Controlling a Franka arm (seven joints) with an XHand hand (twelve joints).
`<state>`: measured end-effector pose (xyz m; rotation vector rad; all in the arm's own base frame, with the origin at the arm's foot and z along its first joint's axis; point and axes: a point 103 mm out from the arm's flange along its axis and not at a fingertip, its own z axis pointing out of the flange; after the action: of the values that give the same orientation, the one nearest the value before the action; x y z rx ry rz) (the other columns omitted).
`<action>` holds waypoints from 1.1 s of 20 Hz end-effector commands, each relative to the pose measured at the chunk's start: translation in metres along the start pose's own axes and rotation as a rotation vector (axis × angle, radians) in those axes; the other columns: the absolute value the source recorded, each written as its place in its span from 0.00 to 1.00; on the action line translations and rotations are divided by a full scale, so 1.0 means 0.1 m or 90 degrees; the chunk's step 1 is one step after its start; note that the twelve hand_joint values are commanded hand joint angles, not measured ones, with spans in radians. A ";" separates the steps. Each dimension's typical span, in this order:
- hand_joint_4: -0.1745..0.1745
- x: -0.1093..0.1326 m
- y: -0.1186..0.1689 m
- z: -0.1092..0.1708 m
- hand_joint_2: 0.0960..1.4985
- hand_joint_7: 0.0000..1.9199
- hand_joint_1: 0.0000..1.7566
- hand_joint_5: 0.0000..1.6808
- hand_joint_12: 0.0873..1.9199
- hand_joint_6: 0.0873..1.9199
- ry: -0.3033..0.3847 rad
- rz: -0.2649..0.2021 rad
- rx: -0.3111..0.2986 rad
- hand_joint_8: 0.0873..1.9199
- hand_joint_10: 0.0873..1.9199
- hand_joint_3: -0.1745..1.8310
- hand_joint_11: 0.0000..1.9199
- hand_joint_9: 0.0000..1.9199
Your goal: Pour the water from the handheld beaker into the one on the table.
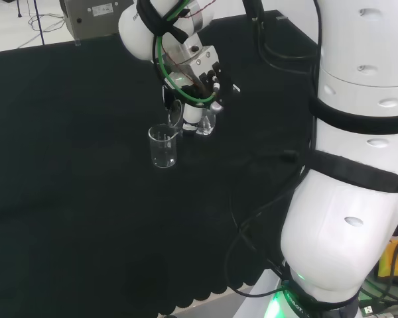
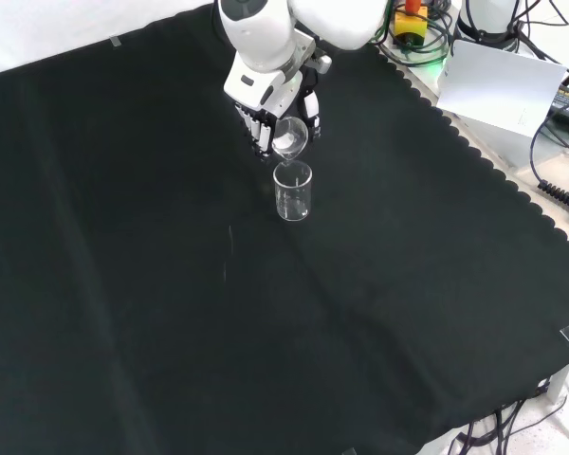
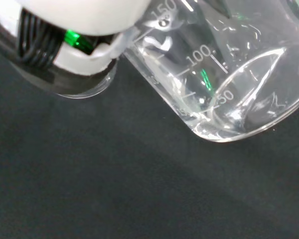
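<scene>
My hand (image 2: 266,112) is curled around a clear glass beaker (image 2: 290,138), fingers wrapped about its wall, and I hold it tipped over so that its mouth leans down toward the second beaker (image 2: 293,191), which stands upright on the black cloth (image 2: 152,284). In the front view the held beaker hangs just above and slightly behind the standing one, its rim close over the other's open top; I cannot tell whether the two rims touch. In the head view my hand (image 1: 198,89) sits below the white links of my arm (image 1: 358,152), with the tilted beaker (image 1: 200,119) just to the right of the upright beaker (image 1: 163,146), its lip reaching toward that rim. From my wrist, the held beaker (image 3: 224,74) looms large and slanted, printed graduation marks running along its side, and a little clear water (image 3: 224,122) has pooled in the lower corner where wall meets base. A blurred white part of my hand (image 3: 84,35) with black cabling and a small green light shows beside it, over the dark cloth (image 3: 114,189). I cannot make out how much liquid, if any, the beaker on the table holds, nor any stream passing between the two.
</scene>
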<state>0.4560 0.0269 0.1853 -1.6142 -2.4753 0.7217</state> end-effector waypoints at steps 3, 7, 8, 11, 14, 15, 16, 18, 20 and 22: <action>0.73 0.00 0.01 -0.03 0.40 0.91 0.66 0.76 0.26 0.32 -0.028 0.005 0.016 0.00 0.00 0.42 0.80 0.93; 0.73 0.03 0.03 -0.04 0.40 0.91 0.66 0.76 0.26 0.32 -0.043 0.007 0.029 0.00 0.00 0.42 0.80 0.93; 0.73 0.03 0.03 -0.05 0.40 0.91 0.66 0.76 0.26 0.32 -0.048 0.006 0.032 0.00 0.00 0.42 0.80 0.93; 0.73 0.04 0.04 -0.07 0.40 0.91 0.66 0.76 0.26 0.32 -0.057 0.007 0.038 0.00 0.00 0.42 0.80 0.93; 0.73 0.04 0.04 -0.08 0.40 0.91 0.66 0.76 0.26 0.32 -0.067 0.008 0.044 0.00 0.00 0.42 0.80 0.92; 0.73 0.04 0.04 -0.08 0.40 0.91 0.66 0.76 0.26 0.32 -0.070 0.008 0.047 0.00 0.00 0.42 0.80 0.92; 0.73 0.04 0.04 -0.09 0.40 0.91 0.66 0.76 0.26 0.32 -0.073 0.008 0.049 0.00 0.00 0.42 0.80 0.92; 0.73 0.05 0.04 -0.11 0.40 0.91 0.66 0.76 0.26 0.32 -0.079 0.008 0.052 0.00 0.00 0.42 0.80 0.93; 0.73 0.06 0.04 -0.11 0.40 0.91 0.66 0.76 0.26 0.32 -0.086 0.008 0.053 0.00 0.00 0.42 0.80 0.93; 0.73 0.07 0.04 -0.12 0.40 0.91 0.66 0.76 0.26 0.32 -0.093 0.008 0.055 0.00 0.00 0.42 0.80 0.93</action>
<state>0.4609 0.0372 0.1924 -1.6029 -2.4906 0.9423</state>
